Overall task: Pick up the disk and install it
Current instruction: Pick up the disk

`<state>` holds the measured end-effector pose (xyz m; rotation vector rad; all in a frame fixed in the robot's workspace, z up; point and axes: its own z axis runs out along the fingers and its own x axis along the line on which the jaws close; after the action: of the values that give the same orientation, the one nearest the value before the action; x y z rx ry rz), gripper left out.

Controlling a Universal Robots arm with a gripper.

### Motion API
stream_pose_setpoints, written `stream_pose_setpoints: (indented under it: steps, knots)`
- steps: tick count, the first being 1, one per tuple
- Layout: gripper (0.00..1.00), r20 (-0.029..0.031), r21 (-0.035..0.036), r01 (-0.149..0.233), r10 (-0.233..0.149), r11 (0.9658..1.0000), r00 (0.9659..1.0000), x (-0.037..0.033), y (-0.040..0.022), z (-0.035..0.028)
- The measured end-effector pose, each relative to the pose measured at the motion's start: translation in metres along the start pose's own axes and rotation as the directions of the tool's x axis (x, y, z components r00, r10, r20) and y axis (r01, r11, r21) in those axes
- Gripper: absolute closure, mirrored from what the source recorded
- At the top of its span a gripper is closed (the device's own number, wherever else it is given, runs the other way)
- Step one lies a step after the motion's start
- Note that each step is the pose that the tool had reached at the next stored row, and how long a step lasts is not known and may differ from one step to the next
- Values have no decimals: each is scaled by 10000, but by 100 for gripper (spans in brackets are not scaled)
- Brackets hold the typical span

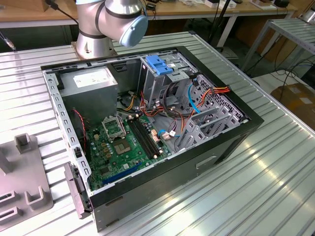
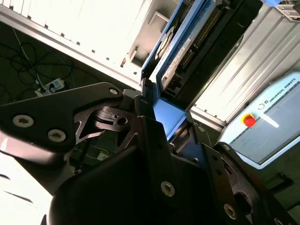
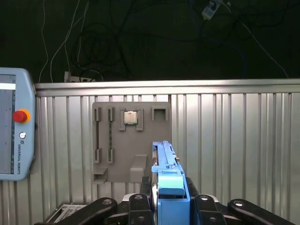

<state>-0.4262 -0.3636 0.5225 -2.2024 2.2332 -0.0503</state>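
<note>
1. Computer case [image 1: 162,184]: open-topped, black-walled, laid on the ribbed metal table [image 1: 256,187] just beside the fixture plate [image 1: 19,182], on the exterior view's right of it.
2. Case contents: a green motherboard [image 1: 118,147] is seen nearest the fixture plate. A grey power supply [image 1: 91,88] and a metal drive cage [image 1: 157,81] with a blue tab [image 1: 158,64] are set farther from it. Orange and red cables [image 1: 219,91] and a thin blue cable [image 1: 193,101] are seen beside the cage.
3. Fixture plate: grey, with slots and recesses. A square processor chip [image 3: 130,117] is seated in one recess.
4. Arm [image 1: 106,22]: the base is mounted beyond the case from the fixture plate.
5. Gripper [image 3: 169,199]: the black fingers [image 3: 136,204] are pressed against both sides of the disk [image 3: 164,159], which is pinched between them.
6. Disk: held edge-on in front of a corner of the fixture plate in the first wrist view. A bright blue carrier frame is seen along its edges, and a grey body with a connector row is seen in the second wrist view [image 2: 183,42].
7. Teach pendant [image 3: 14,131]: laid on the table beside the fixture plate, with a red button.
</note>
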Motion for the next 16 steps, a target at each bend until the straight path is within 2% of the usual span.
stream_pose_setpoints:
  steps: [12,16]
  knots:
    - [63,-1,-1,0,0,10000,10000,-3,-198,7]
    - [63,-1,-1,0,0,10000,10000,-3,-199,7]
